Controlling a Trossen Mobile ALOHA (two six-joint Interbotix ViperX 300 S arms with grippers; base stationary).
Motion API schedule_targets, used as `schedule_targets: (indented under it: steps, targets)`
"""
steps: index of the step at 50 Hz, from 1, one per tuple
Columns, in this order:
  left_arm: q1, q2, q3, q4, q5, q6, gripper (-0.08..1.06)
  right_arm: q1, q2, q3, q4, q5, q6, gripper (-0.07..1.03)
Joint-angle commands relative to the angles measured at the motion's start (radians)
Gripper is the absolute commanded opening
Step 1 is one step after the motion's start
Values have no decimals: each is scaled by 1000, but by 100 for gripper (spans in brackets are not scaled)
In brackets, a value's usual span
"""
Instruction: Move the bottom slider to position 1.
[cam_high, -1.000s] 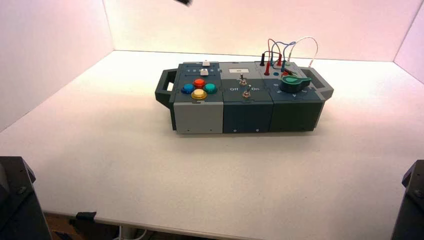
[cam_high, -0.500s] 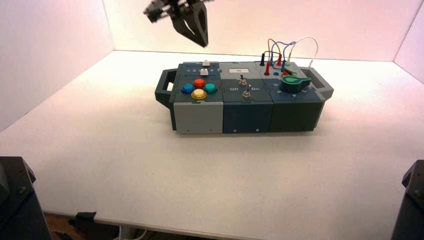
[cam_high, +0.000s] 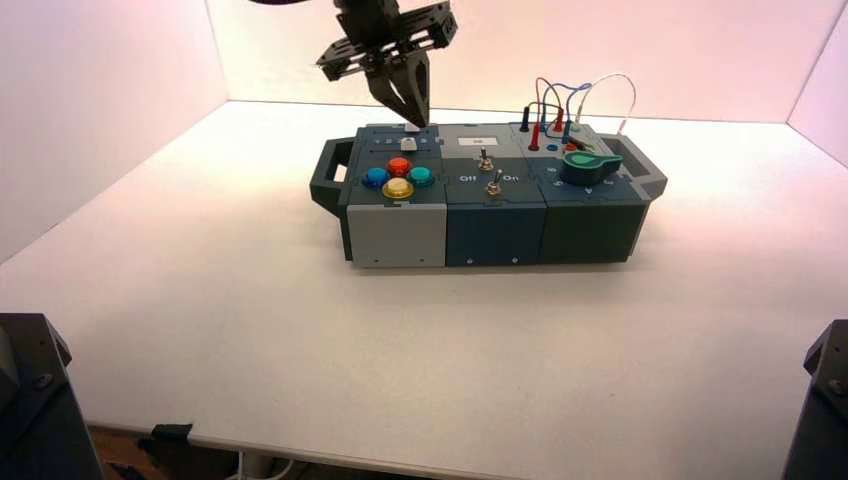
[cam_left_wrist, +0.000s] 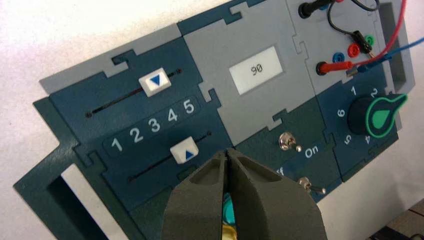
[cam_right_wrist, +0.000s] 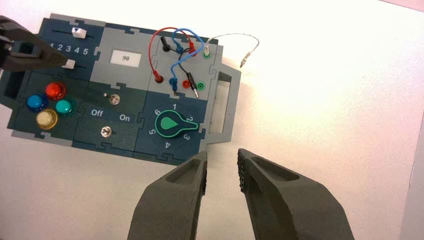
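Right gripper (cam_right_wrist: 222, 167): hanging clear of the box on the knob side, fingers standing apart, holding nothing. Table (cam_high: 300, 330): white, carrying the box (cam_high: 485, 195) at mid-depth. Box, near edge first: four round buttons, yellow (cam_high: 398, 188), blue (cam_high: 375, 177), green (cam_high: 421, 176) and red (cam_high: 399, 166), sitting in a cluster at its left end; two silver toggles (cam_left_wrist: 290, 142) standing in the middle panel beside the lettering "Off" and "On"; a green knob (cam_left_wrist: 382, 116) sitting in a ring of numbers 1 to 6 at the right end. Bottom slider (cam_left_wrist: 184, 152): white knob with a blue triangle, riding the nearer of two slots just behind the buttons, sitting below the 4 of the row 1 to 5. Left gripper (cam_left_wrist: 228, 157): hovering over the slider panel, tips just beside the bottom slider on its toggle side, fingers pressing together with nothing between them. Top slider (cam_left_wrist: 156, 81): twin white knob, sitting in the farther slot above the 4. Display (cam_left_wrist: 255, 70): white, showing "90", lying behind the toggles. Wires (cam_right_wrist: 180, 42): red, blue, black and white, looping between sockets at the far right.
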Motion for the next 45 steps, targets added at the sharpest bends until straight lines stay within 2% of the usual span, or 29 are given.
schedule_targets:
  steps: [1,19,45]
  targets:
    - [-5,3,-43,-3,6,5,-3,3,-6,-26,2,-3,-2,35]
    - [-3,67,-78,-2,12,-3,-3,3,-6,-28,-2,0,-2,35]
    - [52,72,-54,0,5,-6,-3,2,-6,-25,-6,0,-2,35]
